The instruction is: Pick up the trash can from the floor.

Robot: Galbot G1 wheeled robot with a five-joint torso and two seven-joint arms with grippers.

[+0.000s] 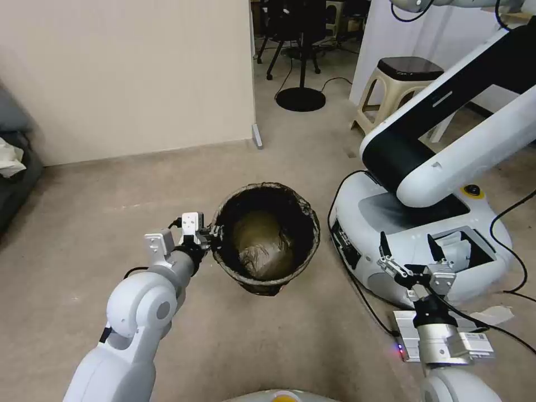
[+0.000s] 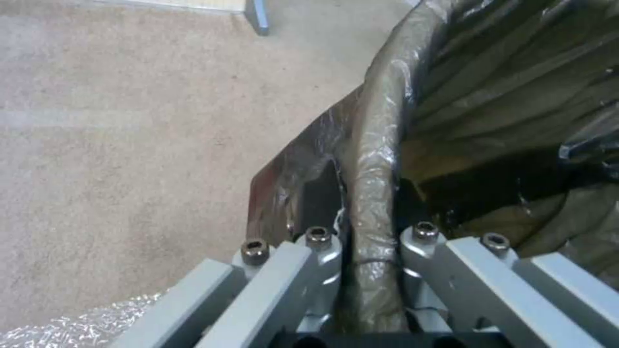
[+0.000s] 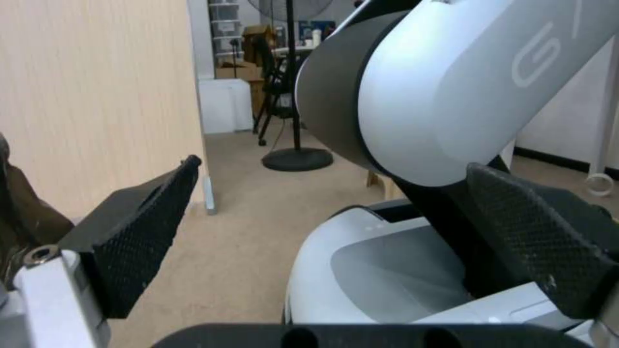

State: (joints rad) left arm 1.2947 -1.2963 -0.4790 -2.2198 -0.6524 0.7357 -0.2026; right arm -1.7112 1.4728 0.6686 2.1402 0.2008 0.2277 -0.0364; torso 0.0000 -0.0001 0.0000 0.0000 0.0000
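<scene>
Left tool [image 1: 215, 231] pinches trash can [image 1: 267, 239] rim, dark crinkled liner; right tool [image 1: 410, 248] open

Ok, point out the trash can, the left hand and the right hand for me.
trash can [image 1: 304, 215]: head view, on its bag-covered rim.
left hand [image 1: 214, 233]: head view, at its fingertips, clamped on the rim.
right hand [image 1: 408, 245]: head view, midway between its spread fingertips.

Beige floor [image 1: 84, 212] bears stool [image 1: 399, 89] and fan base [image 1: 300, 99].
</scene>
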